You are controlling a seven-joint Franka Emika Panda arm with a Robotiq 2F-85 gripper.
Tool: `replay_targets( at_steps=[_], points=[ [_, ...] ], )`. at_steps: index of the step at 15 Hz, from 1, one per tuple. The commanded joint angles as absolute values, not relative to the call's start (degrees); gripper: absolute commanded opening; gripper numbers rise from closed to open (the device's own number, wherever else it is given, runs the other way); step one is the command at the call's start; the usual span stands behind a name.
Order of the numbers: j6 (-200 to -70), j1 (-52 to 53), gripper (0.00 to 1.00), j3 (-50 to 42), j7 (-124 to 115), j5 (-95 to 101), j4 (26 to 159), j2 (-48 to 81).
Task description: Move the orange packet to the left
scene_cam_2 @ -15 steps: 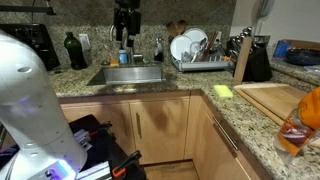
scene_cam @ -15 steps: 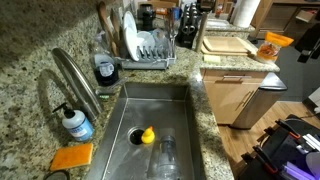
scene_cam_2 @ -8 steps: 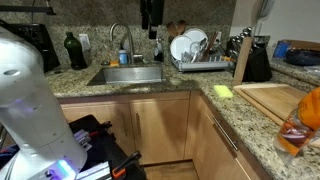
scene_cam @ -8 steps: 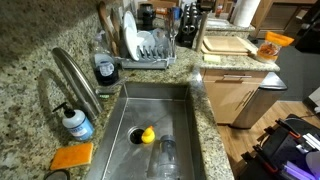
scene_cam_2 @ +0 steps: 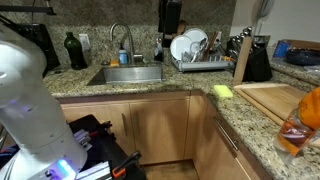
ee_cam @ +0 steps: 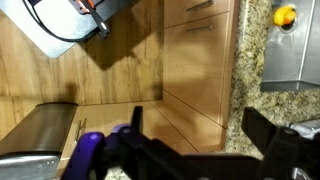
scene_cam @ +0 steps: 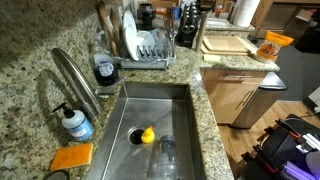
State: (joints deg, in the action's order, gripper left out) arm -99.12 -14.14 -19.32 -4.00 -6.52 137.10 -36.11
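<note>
Plainly, 1 gap governs the coming move: the orange packet [scene_cam_2: 300, 125] sits on the side run of the counter, just past the cutting board [scene_cam_2: 275, 98]. That is well apart from the gripper [scene_cam_2: 170, 14], which hangs high over the floor in front of the cabinets. In the wrist view its fingers [ee_cam: 262, 130] stand spread, holding nothing. The packet seems upright, long axis near vertical, so the arm likely must travel across to the counter.

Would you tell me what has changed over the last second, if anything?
The gripper has moved rightward in an exterior view, still over the floor in front of the cabinets, taking hold of nothing. The orange packet, duck and sponge stayed put.
</note>
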Motion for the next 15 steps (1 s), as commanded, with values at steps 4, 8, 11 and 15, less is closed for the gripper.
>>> replay_targets(
  at_steps=[4, 8, 11, 15],
  points=[
    [-100.28, -20.93, 1.0, -22.17, -0.68, 11.36, 123.68, -23.46],
    [-106.11, -21.97, 1.0, -23.93, -1.87, 10.6, 121.28, -22.74],
    [-108.64, -22.13, 1.0, -25.35, -1.97, 9.31, 117.13, -18.95],
    [-103.36, -20.78, 1.0, -28.19, 11.87, 9.42, 110.75, -11.3]
  ],
)
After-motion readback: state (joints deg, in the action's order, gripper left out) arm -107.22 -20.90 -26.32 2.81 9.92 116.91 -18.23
